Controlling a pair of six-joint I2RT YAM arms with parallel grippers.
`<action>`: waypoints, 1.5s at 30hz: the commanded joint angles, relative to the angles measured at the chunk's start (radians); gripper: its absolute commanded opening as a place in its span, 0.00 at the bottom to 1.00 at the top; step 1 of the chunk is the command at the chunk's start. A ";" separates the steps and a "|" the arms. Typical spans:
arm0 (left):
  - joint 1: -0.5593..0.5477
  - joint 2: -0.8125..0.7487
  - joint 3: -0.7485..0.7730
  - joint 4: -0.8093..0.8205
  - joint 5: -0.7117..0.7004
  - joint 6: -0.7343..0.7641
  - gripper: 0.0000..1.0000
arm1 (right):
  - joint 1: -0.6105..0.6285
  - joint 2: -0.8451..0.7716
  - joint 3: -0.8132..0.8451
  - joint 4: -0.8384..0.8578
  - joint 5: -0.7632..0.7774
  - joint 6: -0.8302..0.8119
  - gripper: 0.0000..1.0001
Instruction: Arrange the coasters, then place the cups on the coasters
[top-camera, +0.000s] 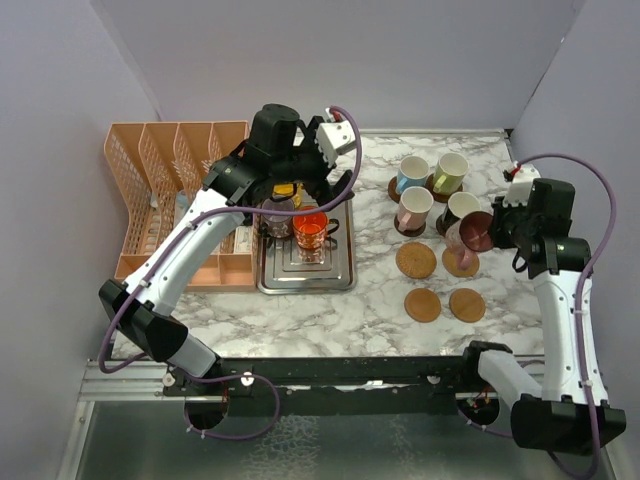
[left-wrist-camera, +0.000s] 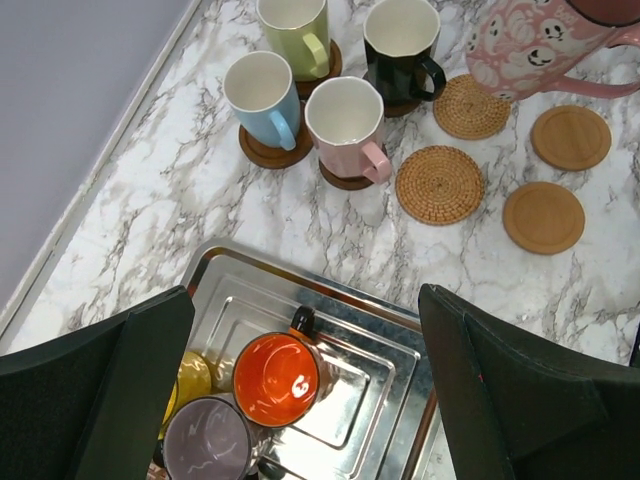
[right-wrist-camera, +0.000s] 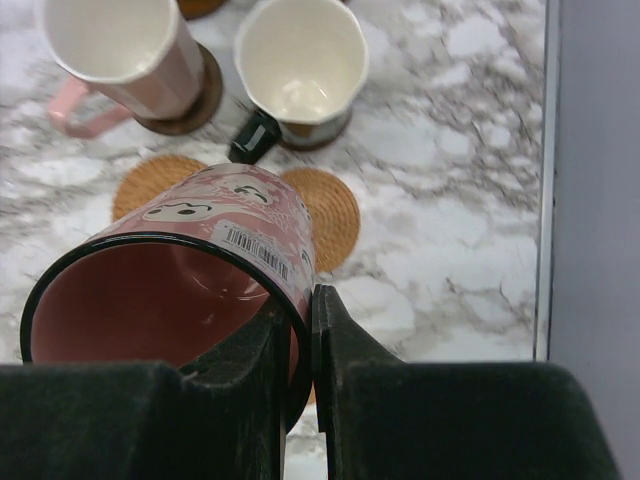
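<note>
A marble tabletop (top-camera: 370, 300) carries the scene, with an orange plastic rack (top-camera: 170, 160) standing along its left side and a rectangular steel tray (top-camera: 340, 278) just beside the rack. The left gripper (left-wrist-camera: 305, 300) hovers above the tray with its jaws spread wide and released, gripping nothing. At the right side, the right gripper (right-wrist-camera: 305, 320) has its jaws clenched on the rim wall of a pink patterned cup (right-wrist-camera: 200, 250), which lies tipped on its side with its mouth towards the wrist camera. The cup hangs over a woven coaster (top-camera: 460, 262), clear of that disc. Three cups stand close together at the left end of the tray: an orange cup (left-wrist-camera: 276, 378), a purple cup (left-wrist-camera: 207, 440) and a yellow cup (left-wrist-camera: 190, 380) that is partly hidden by a finger. Four more cups stand upright in a tight square near the far right of the tabletop, each on one of the dark coasters (left-wrist-camera: 262, 152). They are a light blue cup (left-wrist-camera: 260, 95) and a yellow-green cup (left-wrist-camera: 295, 35) at the back, and a pale pink cup (left-wrist-camera: 345, 120) and a black cup (left-wrist-camera: 400, 40) in front. Nearer the arms, a second woven coaster (top-camera: 416, 260) lies bare beside the first. Two smooth coasters (top-camera: 423, 305) (top-camera: 467, 304) lie bare in a row just in front of the woven pair, apart from one another.
</note>
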 joint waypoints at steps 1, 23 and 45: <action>0.000 -0.002 -0.026 0.014 -0.045 0.025 0.99 | -0.068 -0.029 -0.007 0.011 0.038 -0.043 0.01; 0.000 -0.020 -0.070 0.041 -0.075 0.023 0.99 | -0.135 0.255 -0.096 0.148 0.049 -0.051 0.01; 0.000 -0.030 -0.118 0.062 -0.069 0.023 0.99 | -0.238 0.303 -0.149 0.217 -0.098 0.007 0.01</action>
